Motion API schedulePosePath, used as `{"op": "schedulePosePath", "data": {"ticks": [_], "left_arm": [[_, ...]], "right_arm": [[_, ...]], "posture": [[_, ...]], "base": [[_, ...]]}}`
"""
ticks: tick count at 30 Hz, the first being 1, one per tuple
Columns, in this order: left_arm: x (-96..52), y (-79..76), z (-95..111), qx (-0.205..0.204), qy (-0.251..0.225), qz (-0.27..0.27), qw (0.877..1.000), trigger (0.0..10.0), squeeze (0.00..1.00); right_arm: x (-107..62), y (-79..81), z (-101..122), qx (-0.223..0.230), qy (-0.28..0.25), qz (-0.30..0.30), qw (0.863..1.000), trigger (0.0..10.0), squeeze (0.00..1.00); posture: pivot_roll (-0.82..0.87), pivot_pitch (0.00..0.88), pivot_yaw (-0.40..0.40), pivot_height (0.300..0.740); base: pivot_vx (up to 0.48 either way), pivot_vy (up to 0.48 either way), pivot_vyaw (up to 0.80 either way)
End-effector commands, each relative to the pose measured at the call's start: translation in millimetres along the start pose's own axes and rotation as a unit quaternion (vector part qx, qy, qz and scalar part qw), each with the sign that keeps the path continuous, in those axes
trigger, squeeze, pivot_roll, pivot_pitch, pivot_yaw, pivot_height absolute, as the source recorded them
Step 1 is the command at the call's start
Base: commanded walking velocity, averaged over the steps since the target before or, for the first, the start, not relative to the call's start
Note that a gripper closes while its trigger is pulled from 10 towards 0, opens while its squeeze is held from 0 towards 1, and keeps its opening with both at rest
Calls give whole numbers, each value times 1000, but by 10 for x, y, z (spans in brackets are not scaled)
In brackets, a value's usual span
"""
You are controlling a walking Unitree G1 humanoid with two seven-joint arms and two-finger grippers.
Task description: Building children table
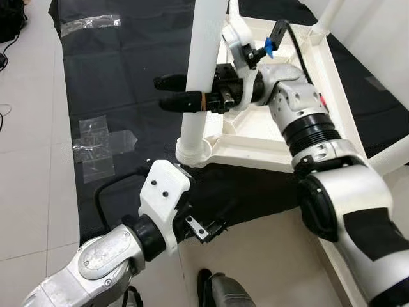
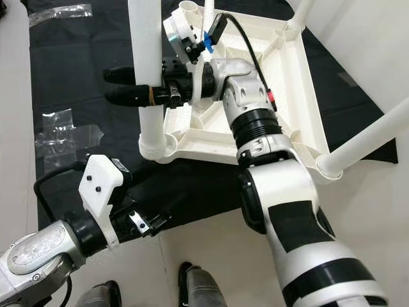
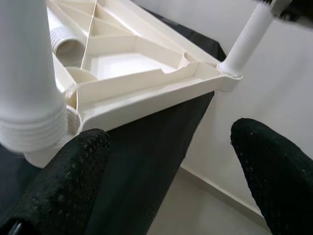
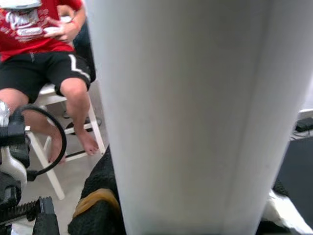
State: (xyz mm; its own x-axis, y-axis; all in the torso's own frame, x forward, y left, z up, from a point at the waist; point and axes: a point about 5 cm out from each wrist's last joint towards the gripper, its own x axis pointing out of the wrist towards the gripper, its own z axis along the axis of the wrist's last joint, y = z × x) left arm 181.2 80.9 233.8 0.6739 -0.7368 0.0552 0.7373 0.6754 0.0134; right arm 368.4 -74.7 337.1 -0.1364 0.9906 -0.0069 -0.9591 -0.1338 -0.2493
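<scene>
Right gripper (image 1: 182, 91): fingers closed around the upright white table leg (image 1: 203, 57), which stands in the near-left corner socket of the overturned white tabletop (image 2: 300, 83). Left gripper (image 1: 214, 225): fingers spread wide, holding nothing, low and just near of that corner. Tabletop lies underside up on a black mat (image 1: 121, 70). A seated person (image 4: 44, 44) appears in the right wrist view.

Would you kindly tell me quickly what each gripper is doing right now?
Left gripper: open, holding nothing, near the table top corner.
Right gripper: closed around the white table leg.
</scene>
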Motion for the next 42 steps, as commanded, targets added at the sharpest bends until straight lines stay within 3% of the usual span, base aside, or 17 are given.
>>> {"op": "schedulePosePath", "data": {"ticks": [1,7,16,25,31,42], "left_arm": [[-25,-67,23,-3,-3,-12,1000,10000,0],[-22,-81,10,-5,2,-12,1000,10000,0],[-25,-56,4,-4,6,-11,1000,10000,0],[-31,-44,1,-4,10,-10,1000,10000,0],[-27,-45,16,-3,9,-13,1000,10000,0],[-40,-25,5,-1,14,-12,1000,10000,0]], "right_arm": [[-128,25,-365,65,52,-31,996,10000,0],[-302,1,-194,46,51,-40,997,10000,0],[-378,8,-73,40,11,-40,998,10000,0],[-345,11,-42,28,12,-32,999,10000,0],[-227,52,-237,44,40,-9,998,10000,0],[-213,68,-144,36,18,3,999,10000,0]], "posture": [[74,336,-149,740],[70,334,-141,740],[76,332,-130,740],[78,331,-120,740],[85,336,-119,740],[89,335,-111,740]], "base": [[0,0,0],[0,0,0],[0,0,0],[0,0,0],[0,0,0],[0,0,0]]}}
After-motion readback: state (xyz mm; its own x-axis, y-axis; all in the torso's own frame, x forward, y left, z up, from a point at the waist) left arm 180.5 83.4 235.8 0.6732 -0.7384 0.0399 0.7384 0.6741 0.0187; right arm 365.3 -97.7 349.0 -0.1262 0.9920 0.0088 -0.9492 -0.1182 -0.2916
